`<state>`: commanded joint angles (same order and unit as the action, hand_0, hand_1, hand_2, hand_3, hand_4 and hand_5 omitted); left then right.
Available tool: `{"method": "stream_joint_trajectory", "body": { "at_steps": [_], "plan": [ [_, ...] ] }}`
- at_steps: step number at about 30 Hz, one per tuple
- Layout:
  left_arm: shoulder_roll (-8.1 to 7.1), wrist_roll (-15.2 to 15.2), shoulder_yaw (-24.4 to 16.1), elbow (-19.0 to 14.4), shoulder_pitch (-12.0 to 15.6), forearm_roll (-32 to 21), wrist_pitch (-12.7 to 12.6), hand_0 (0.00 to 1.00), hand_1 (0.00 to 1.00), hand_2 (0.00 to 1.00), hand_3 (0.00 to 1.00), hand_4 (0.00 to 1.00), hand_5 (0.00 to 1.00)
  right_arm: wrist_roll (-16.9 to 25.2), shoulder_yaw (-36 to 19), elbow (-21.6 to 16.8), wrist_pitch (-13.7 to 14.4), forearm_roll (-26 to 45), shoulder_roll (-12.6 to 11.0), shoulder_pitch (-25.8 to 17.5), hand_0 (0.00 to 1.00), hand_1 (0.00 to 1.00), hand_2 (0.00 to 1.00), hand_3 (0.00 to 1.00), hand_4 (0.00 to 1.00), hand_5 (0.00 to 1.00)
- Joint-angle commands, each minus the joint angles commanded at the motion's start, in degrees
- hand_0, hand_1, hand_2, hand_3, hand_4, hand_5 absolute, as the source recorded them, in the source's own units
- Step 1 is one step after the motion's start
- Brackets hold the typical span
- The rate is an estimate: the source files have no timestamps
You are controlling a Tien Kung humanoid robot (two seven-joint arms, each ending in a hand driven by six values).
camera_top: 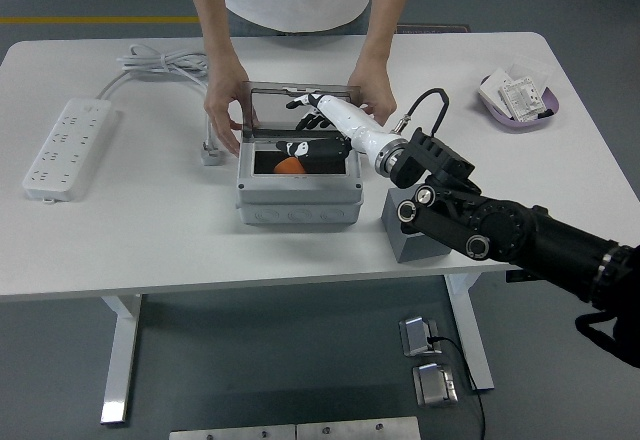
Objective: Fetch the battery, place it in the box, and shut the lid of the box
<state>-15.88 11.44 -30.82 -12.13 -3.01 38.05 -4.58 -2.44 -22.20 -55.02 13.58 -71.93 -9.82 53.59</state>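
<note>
Grey floor is showing around a white table (150,250), where a person is standing at the far side. On the table's left a white power strip (65,147) is lying with its cable (160,62) coiled behind it, and at the far right a purple tray (520,100) is holding small packets. Near the middle a grey box (298,192) is sitting with its clear lid (296,112) standing upright at the back. The person's two hands, one (224,110) at the lid's left edge and the other (374,93) at its right, are holding the lid up. Inside the box an orange and black battery (290,165) is lying on the floor of the box. The robot's right hand (325,115), white with dark fingers, is reaching in above the box's back right corner, just in front of the lid; its fingers are spreading loosely and gripping nothing. A grey block (410,242) is sitting under its black forearm, just right of the box.
</note>
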Motion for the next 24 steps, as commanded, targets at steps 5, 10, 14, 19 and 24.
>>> {"method": "stream_joint_trajectory", "body": {
  "at_steps": [5,10,14,19,24],
  "plan": [
    [-0.12,0.0,0.0,0.0,0.1,0.1,0.0,0.634,0.686,0.584,0.578,0.547,0.002,-1.6,-2.5,-6.2,-1.9,1.0,-2.0,2.7,0.684,0.606,0.619,0.773,0.850,0.515],
    [-0.42,0.0,0.0,0.0,-0.3,0.1,0.1,0.633,0.686,0.583,0.578,0.545,0.002,-1.7,-2.5,-3.8,-2.7,2.7,-2.4,7.5,0.591,0.550,0.608,0.771,0.804,0.495],
    [-0.85,0.3,-0.7,0.0,-0.4,1.1,0.2,0.633,0.686,0.583,0.578,0.545,0.002,-0.9,-0.9,0.8,-3.1,5.7,-1.9,11.0,0.591,0.550,0.608,0.771,0.804,0.495],
    [-1.27,0.4,-0.8,0.0,-1.1,1.7,0.3,0.633,0.686,0.583,0.578,0.544,0.002,1.0,2.9,6.8,-3.3,10.8,-0.3,13.3,0.572,0.559,0.611,0.771,0.818,0.516],
    [-1.44,0.5,-1.0,0.0,-1.6,2.3,0.4,0.633,0.685,0.583,0.578,0.544,0.002,3.4,7.1,13.2,-2.8,16.2,1.2,13.3,0.597,0.602,0.633,0.772,0.811,0.504]
  ]
}}
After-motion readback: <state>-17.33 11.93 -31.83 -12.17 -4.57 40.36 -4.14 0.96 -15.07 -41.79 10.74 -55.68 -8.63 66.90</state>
